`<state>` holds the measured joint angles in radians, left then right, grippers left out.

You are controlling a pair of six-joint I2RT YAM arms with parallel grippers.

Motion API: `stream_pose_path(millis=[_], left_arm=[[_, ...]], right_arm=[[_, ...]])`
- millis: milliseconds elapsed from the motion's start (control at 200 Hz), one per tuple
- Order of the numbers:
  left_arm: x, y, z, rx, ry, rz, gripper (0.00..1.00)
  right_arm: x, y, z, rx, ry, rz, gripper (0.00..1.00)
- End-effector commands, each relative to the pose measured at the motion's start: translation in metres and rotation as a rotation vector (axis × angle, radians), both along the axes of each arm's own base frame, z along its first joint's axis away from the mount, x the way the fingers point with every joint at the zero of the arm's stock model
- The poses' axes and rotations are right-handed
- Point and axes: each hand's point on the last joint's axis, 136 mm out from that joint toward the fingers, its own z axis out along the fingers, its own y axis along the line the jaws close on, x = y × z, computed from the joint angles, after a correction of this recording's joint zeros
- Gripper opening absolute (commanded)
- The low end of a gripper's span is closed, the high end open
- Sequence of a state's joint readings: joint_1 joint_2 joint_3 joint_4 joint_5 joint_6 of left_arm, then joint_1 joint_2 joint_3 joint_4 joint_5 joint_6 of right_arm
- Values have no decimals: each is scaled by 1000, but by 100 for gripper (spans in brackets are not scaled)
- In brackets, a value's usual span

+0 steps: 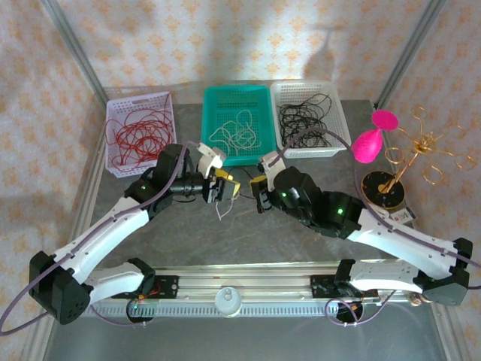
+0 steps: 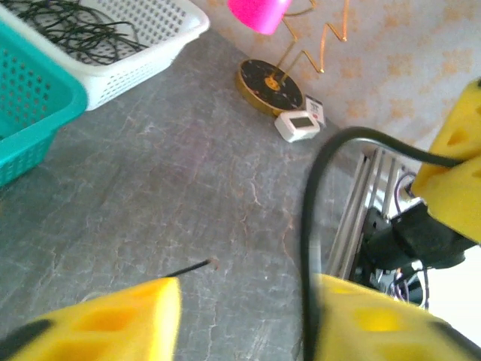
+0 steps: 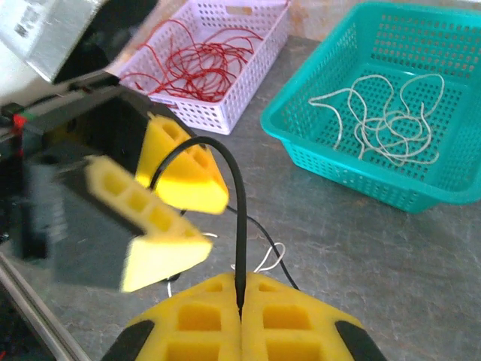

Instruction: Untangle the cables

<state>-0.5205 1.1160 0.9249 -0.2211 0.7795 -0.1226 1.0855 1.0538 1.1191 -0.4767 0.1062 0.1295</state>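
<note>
While the right gripper (image 3: pixel 240 293) clamps one end of a black cable (image 3: pixel 237 210), the strand arcs left into the left gripper (image 3: pixel 204 226), whose jaws stand wide; other loose cables (image 3: pixel 264 259) lie on the grey table (image 3: pixel 361 248) beneath both.

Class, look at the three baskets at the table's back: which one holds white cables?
The teal middle basket; the lilac basket holds red cables, the white basket black cables.

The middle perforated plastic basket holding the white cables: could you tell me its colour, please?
The basket is teal, clearest in the right wrist view.
</note>
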Motion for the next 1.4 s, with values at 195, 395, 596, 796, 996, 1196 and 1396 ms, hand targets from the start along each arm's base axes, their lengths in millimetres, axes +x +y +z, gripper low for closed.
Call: stream_pose_path(millis=[195,395,596,796,996,1196,1396], left_arm=[[18,3,46,-187,-91,155,0],[25,6,58,-254,-52,214,0],[31,12,73,-375,-16,292,0],[24,21,86,-518,29,333,0],[21,21,87,-566,66,341,0],[19,21,86,-572,87,349,0],[14,23,94,-601,106,358,0]], right_arm=[[17,-26,29,103,-183,-111,45],[28,-39,25,350,-237,-65,61],[-3,2,4,549,-288,255,64],[-10,34,2,604,-333,341,67],[7,45,13,721,-326,261,61],[25,80,-5,680,-305,200,57],[46,94,-31,626,-290,137,49]])
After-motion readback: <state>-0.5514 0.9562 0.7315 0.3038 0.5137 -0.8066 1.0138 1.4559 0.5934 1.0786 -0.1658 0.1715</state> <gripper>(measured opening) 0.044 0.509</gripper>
